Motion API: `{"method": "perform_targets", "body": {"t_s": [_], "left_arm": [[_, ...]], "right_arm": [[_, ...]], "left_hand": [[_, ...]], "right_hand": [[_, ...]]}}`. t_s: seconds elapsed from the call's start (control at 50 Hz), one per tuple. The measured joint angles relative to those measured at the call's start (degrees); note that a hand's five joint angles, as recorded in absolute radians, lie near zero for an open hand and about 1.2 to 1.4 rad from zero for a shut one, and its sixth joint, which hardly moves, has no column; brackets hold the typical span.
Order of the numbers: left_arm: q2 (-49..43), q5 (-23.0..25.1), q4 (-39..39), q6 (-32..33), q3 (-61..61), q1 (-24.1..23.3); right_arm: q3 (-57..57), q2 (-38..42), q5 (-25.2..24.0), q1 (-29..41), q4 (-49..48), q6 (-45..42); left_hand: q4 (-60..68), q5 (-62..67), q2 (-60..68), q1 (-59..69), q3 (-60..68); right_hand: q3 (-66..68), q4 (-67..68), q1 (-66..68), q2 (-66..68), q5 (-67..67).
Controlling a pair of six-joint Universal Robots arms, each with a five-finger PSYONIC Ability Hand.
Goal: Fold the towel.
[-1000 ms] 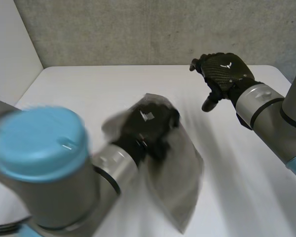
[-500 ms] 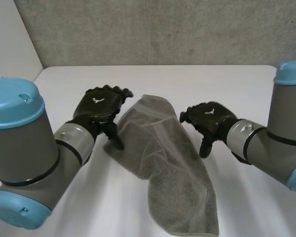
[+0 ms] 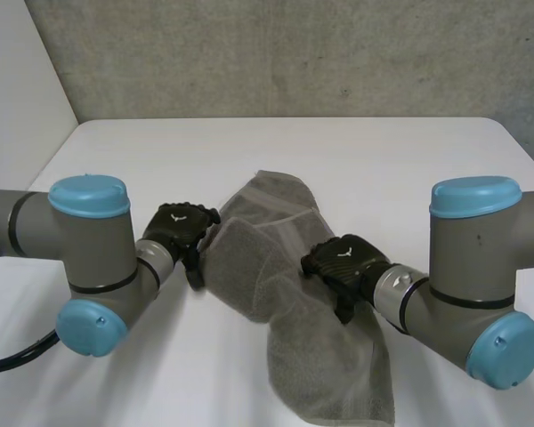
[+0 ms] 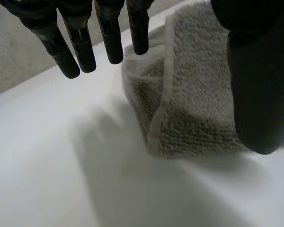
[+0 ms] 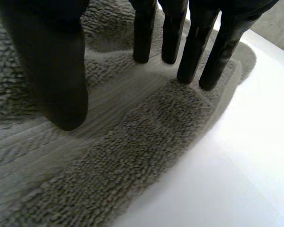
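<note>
A grey towel point(image 3: 258, 267) lies crumpled and partly folded over itself on the white table point(image 3: 392, 160), running from the middle toward the near edge. My left hand point(image 3: 180, 231) hangs just beside the towel's left edge. In the left wrist view its fingers point(image 4: 111, 40) are straight above bare table and its thumb is over the towel point(image 4: 194, 109); it is open and holds nothing. My right hand point(image 3: 338, 261) rests on the towel's middle. In the right wrist view its straight fingers point(image 5: 194, 52) touch the towel point(image 5: 132, 156) and the thumb stands apart, so it is open.
A grey concrete wall point(image 3: 276, 53) stands behind the table's far edge. Both arms' elbows point(image 3: 89, 258) point(image 3: 476, 267) lie low over the table on either side of the towel.
My left hand has let go of the towel and drawn back to its left edge. My right hand has come down from the far right onto the towel's middle. The towel has settled crumpled on the table.
</note>
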Motion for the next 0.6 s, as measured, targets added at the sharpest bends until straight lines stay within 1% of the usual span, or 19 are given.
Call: {"method": "perform_targets", "body": {"t_s": [0.04, 0.08, 0.12, 0.14, 0.16, 0.18, 0.2, 0.26, 0.28, 0.3, 0.34, 0.46, 0.48, 0.52, 0.54, 0.56, 0.6], "left_arm": [[-1.28, 0.58, -0.09, 0.16, 0.45, 0.01], [-2.75, 0.9, -0.19, 0.41, 1.29, -0.02], [-4.12, 1.03, -0.24, 0.75, 2.31, -0.08], [-4.73, 1.06, -0.27, 0.93, 2.89, -0.11], [-4.98, 1.07, -0.26, 1.01, 3.23, -0.13], [-5.48, 1.1, -0.28, 1.17, 3.88, -0.17], [-5.74, 1.12, -0.29, 1.23, 4.21, -0.19], [-6.4, 1.19, -0.22, 1.41, 5.77, -0.28], [-6.45, 1.21, -0.22, 1.4, 6.01, -0.31], [-6.51, 1.21, -0.17, 1.35, 6.75, -0.47], [-6.47, 1.14, -0.12, 1.24, 7.44, -0.61], [-5.37, 0.39, 0.01, 0.52, 9.19, -1.12], [-4.78, 0.14, 0.0, 0.22, 9.37, -1.22], [-2.43, -0.63, -0.05, -0.99, 9.73, -1.61], [-0.83, -1.03, -0.08, -1.81, 9.79, -1.83], [0.89, -1.38, -0.18, -2.66, 9.64, -2.09], [3.33, -1.72, -0.31, -3.8, 9.09, -2.51]], "right_arm": [[0.32, 0.0, 0.14, 0.45, -0.11, 0.05], [0.36, -0.01, 0.27, 0.77, -0.15, 0.06], [0.24, 0.0, 0.38, 0.94, -0.16, 0.06], [0.08, -0.03, 0.41, 0.96, -0.2, 0.07], [-0.02, -0.06, 0.43, 0.95, -0.24, 0.08], [-0.25, -0.14, 0.45, 0.91, -0.37, 0.11], [-0.4, -0.21, 0.47, 0.89, -0.49, 0.13], [-1.27, -0.83, 0.71, 0.68, -1.55, 0.33], [-1.4, -1.02, 0.84, 0.65, -1.86, 0.4], [-1.86, -1.9, 1.4, 0.53, -3.06, 0.72], [-2.18, -2.84, 2.06, 0.45, -4.29, 1.07], [-2.94, -5.74, 4.1, 0.3, -7.99, 1.99], [-3.09, -6.08, 4.3, 0.27, -8.42, 2.05], [-3.54, -6.95, 4.78, 0.22, -9.44, 2.19], [-3.85, -7.38, 4.99, 0.21, -9.86, 2.24], [-4.16, -7.7, 5.14, 0.21, -10.09, 2.26], [-4.61, -7.97, 5.25, 0.2, -10.09, 2.28]], "left_hand": [[0.48, 0.49, 0.44, 0.51, 0.48], [3.26, 3.09, 3.09, 3.02, 3.08], [6.93, 6.41, 6.79, 6.59, 6.58], [8.79, 8.47, 8.52, 8.93, 8.46], [11.95, 11.62, 12.31, 12.28, 12.45], [19.18, 17.98, 19.17, 19.26, 18.72], [23.32, 20.45, 22.73, 22.81, 22.8], [43.77, 39.08, 43.8, 43.71, 43.16], [47.33, 43.58, 46.86, 46.71, 46.84], [60.47, 57.47, 59.83, 59.05, 60.12], [65.38, 62.4, 64.44, 61.01, 65.67], [65.93, 62.81, 64.5, 61.01, 67.23], [65.93, 62.81, 64.5, 61.01, 67.24], [65.93, 62.81, 64.5, 61.01, 67.26], [65.93, 62.81, 64.5, 61.01, 67.27], [65.93, 62.81, 64.5, 61.01, 67.27], [65.93, 62.81, 64.5, 61.01, 67.27]], "right_hand": [[10.48, 10.19, 10.57, 11.0, 9.91], [28.7, 28.28, 28.88, 29.92, 26.83], [40.96, 39.97, 41.18, 41.95, 39.52], [45.57, 45.29, 46.02, 46.27, 44.95], [46.86, 46.55, 47.62, 47.37, 46.2], [48.59, 48.27, 49.2, 47.59, 47.65], [48.76, 48.44, 49.27, 47.6, 47.75], [48.83, 48.52, 49.29, 47.6, 47.84], [48.82, 48.52, 49.29, 47.6, 47.84], [48.83, 48.52, 49.29, 47.6, 47.85], [48.83, 48.52, 49.31, 47.6, 47.87], [48.86, 48.52, 49.39, 47.62, 47.9], [46.84, 46.45, 47.26, 45.8, 45.67], [32.82, 32.46, 32.89, 32.06, 31.25], [23.65, 23.29, 22.55, 23.0, 21.81], [16.05, 15.76, 15.78, 15.58, 14.05], [6.35, 6.04, 6.29, 6.37, 4.07]]}}
